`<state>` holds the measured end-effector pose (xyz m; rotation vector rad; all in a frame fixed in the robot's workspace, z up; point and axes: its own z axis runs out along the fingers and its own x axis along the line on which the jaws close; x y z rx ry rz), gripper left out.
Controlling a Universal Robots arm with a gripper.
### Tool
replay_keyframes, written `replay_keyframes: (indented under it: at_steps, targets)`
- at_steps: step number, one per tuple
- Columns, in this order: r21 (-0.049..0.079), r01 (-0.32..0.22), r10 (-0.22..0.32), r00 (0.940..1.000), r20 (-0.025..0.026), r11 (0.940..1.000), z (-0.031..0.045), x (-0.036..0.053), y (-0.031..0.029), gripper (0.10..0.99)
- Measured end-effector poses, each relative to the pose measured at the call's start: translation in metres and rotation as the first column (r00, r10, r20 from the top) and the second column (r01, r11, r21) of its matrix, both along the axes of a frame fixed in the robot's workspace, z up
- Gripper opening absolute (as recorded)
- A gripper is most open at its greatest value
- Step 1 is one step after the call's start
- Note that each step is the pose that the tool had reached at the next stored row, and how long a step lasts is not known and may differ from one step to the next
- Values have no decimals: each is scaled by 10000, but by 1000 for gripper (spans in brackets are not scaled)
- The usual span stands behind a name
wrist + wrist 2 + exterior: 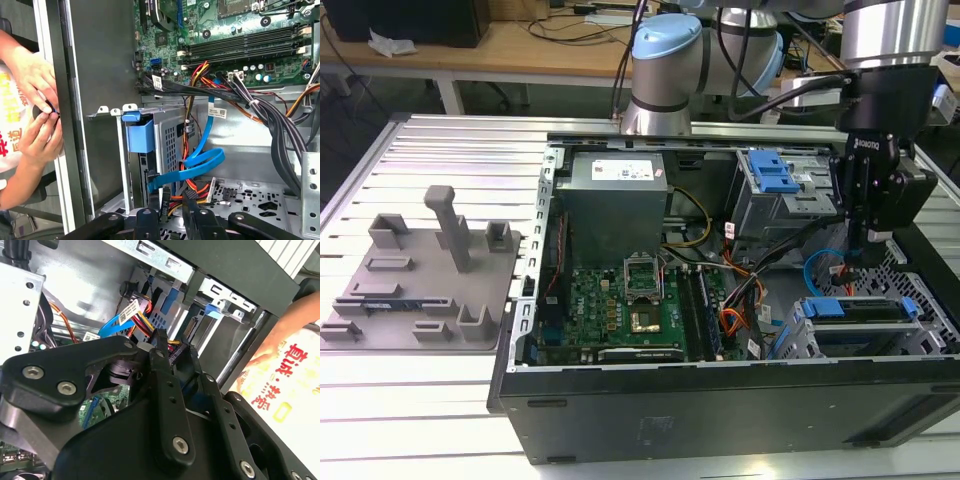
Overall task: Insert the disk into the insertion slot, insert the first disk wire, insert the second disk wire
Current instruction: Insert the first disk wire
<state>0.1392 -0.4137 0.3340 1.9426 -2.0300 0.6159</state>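
The disk lies in its blue carrier inside the insertion slot, the grey cage with a perforated wall. My gripper reaches down into the case just behind that cage. In both wrist views its fingers stand close together around the small black plug of the first disk wire, whose orange-red strands run up from it. The second disk wire loops in light blue beside it. Its dark end is near the gripper's fingers; I cannot tell whether it is seated.
A taller grey bay with a blue latch stands behind the gripper. The motherboard and power supply take up the case's middle. A person's hands work just outside the case wall. A grey fixture plate lies on the exterior view's left.
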Motion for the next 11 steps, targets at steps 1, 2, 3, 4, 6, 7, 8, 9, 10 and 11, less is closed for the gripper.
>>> replay_keyframes:
  at_steps: [1, 2, 3, 4, 6, 7, 8, 9, 10, 11]
  targets:
    - [2, 0, 0, 10000, -1, 10000, -1, 0, 8, 322]
    - [0, 0, 0, 10000, 0, 10000, 0, 0, 14, 322]
    - [0, -1, 1, 10000, -1, 10000, 0, 0, 22, 322]
    - [0, -2, 2, 10000, 0, 10000, 0, 0, 31, 322]
    - [-1, -5, 5, 10000, -1, 10000, 0, 0, 39, 322]
    - [-1, -6, 6, 10000, 0, 10000, 0, 0, 41, 322]
    - [-1, -6, 6, 10000, 0, 10000, -1, 0, 42, 322]
    - [0, -8, 8, 10000, 0, 10000, -1, 0, 43, 239]
    - [0, -9, 9, 10000, -1, 10000, -1, 0, 43, 239]
    - [-2, -12, 12, 10000, 0, 10000, -1, 0, 43, 165]
